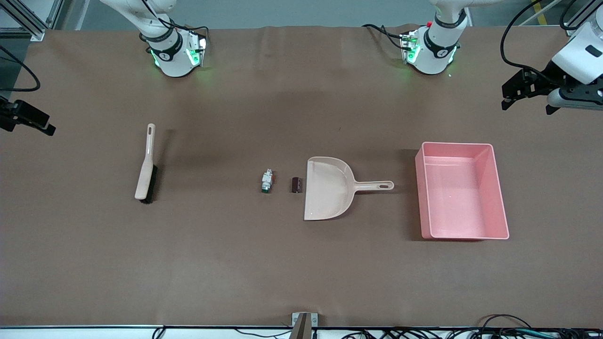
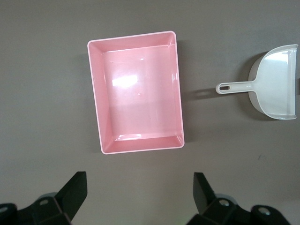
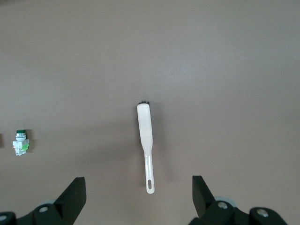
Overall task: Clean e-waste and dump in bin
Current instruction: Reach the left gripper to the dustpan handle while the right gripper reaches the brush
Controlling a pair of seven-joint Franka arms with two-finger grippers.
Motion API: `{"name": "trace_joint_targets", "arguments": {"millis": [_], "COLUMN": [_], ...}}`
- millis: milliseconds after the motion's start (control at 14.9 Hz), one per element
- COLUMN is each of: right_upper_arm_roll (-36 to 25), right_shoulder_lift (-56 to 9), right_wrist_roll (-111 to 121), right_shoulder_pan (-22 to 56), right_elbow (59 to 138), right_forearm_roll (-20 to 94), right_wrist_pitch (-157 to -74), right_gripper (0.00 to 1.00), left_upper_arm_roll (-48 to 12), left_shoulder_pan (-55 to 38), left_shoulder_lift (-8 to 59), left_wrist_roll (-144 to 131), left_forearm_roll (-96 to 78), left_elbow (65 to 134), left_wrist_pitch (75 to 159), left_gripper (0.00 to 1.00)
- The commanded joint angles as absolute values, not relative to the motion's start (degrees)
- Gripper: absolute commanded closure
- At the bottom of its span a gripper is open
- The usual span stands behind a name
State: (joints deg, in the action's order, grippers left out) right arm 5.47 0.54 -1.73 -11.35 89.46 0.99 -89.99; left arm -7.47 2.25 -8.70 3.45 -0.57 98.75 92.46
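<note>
**Two white robot arms**

Both arms are white and round, with black rings. Green lights glow on the right base (image 1: 172, 54) and the left base (image 1: 431, 52). Black cables run to them. The left end effector (image 1: 527, 96) and right end effector (image 1: 28, 122) are black.

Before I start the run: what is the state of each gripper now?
Left gripper: open, holding nothing, over the table near the bin.
Right gripper: open, holding nothing, over the brush.
</note>
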Motion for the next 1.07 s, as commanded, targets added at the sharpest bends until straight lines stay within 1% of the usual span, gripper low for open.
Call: {"name": "trace_joint_targets", "arguments": {"millis": [0, 268, 403, 671, 805, 872, 1007], "right_upper_arm_roll": [6.06, 6.06, 6.06, 6.15, 6.15, 6.15, 6.15], "right_shoulder_lift": [0.7, 0.44, 0.44, 0.53, 2.62, 3.59, 3.69], "right_wrist_roll": [-2.55, -2.55, -2.55, -2.64, -2.72, -2.72, -2.72], "right_shoulder_pan": [-11.95, -11.87, -11.95, -11.87, -11.87, -11.87, -11.87], "right_elbow": [88.77, 88.77, 88.77, 90.34, 96.73, 100.86, 105.62], "right_forearm_roll": [0.62, 0.53, 0.53, 0.62, 0.62, 0.62, 0.62], "right_wrist_pitch": [-89.03, -89.65, -89.56, -89.12, -90.08, -92.44, -96.49], "right_gripper": [0.0, 0.0, 0.0, 0.0, 0.0, 0.0, 0.0], "left_upper_arm_roll": [-7.73, -7.82, -8.26, -14.92, -18.79, -20.11, -21.88], "left_shoulder_pan": [2.46, 2.02, 1.41, -1.75, -2.89, -3.34, -3.25], "left_shoulder_lift": [-8.35, -5.29, -3.26, 1.92, 5.43, 7.28, 11.06], "left_wrist_roll": [3.86, 3.95, 4.13, 5.8, 6.41, 6.76, 9.99], "left_forearm_roll": [0.61, 0.62, 0.09, 0.61, 2.79, 3.68, 3.43], "left_elbow": [98.0, 95.28, 95.36, 95.62, 95.89, 95.98, 95.89], "left_wrist_pitch": [92.29, 92.29, 92.98, 97.29, 101.58, 103.34, 106.24], "left_gripper": [0.0, 0.0, 0.0, 0.0, 0.0, 0.0, 0.0]}}
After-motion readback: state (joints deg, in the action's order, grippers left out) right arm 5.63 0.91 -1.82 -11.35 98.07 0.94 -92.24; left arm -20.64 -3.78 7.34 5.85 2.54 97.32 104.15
